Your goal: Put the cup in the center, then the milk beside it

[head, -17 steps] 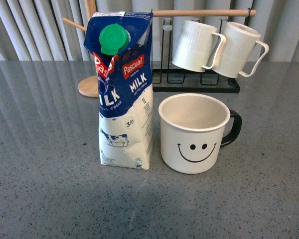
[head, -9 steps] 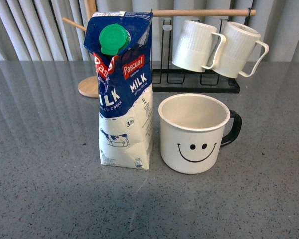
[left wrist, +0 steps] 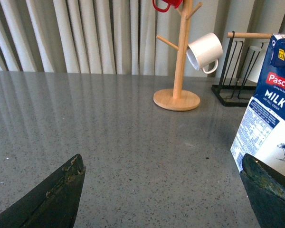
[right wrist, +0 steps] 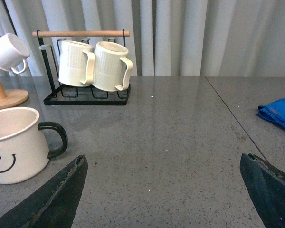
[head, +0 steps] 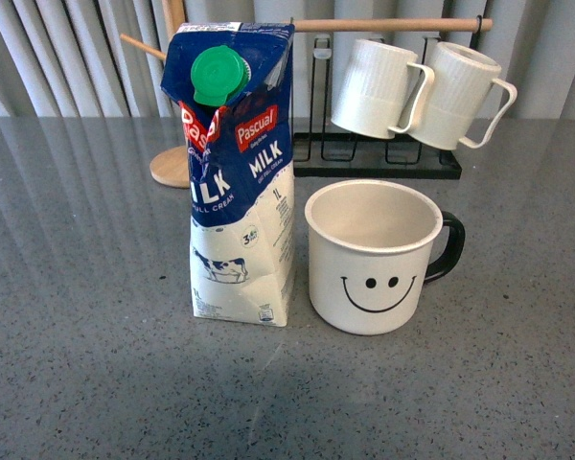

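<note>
A: Where is the cup (head: 375,257) standing?

B: In the front view it stands upright on the grey table (head: 77,364), close to the middle, a little toward 3 o'clock. The smiley face looks at the camera and the black handle points to 3 o'clock.

A: And the milk (head: 238,172)?

B: Just beside the cup, on its 9 o'clock side, upright, with the green cap (head: 218,75) on top. A narrow gap is between them; they do not touch.

A: What is behind them?

B: At 12 o'clock a black rack (head: 379,158) with a wooden bar holds two ribbed white mugs (head: 417,91). At 11 o'clock, behind the carton, is a wooden mug tree (left wrist: 179,57); the left wrist view shows a small white cup (left wrist: 205,51) hanging on it and something red at its top.

A: The grippers?

B: The left gripper (left wrist: 164,190) has its two dark fingers wide apart, holding nothing, with the carton next to one finger. The right gripper (right wrist: 166,190) is spread as well and empty; the cup is near one finger. A blue cloth (right wrist: 279,113) lies far from the cup, on the handle's side.
</note>
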You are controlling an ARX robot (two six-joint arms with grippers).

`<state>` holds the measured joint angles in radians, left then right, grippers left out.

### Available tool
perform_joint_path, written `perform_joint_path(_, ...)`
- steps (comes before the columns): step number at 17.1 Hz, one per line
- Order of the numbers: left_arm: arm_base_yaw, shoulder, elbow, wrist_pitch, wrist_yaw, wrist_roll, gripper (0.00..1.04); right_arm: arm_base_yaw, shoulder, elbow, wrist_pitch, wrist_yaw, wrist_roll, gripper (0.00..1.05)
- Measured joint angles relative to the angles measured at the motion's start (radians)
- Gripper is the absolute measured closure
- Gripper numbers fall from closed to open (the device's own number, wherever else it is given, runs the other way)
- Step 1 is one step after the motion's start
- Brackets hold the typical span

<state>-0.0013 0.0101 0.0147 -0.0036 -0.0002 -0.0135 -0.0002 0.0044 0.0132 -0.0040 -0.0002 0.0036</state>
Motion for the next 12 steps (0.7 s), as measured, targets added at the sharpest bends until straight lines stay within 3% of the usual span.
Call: perform_joint_path(12,0.0,0.0,0.0,0.0,0.0,0.0,0.07,0.0,0.0,0.0,0.0,0.0,0.0,0.07)
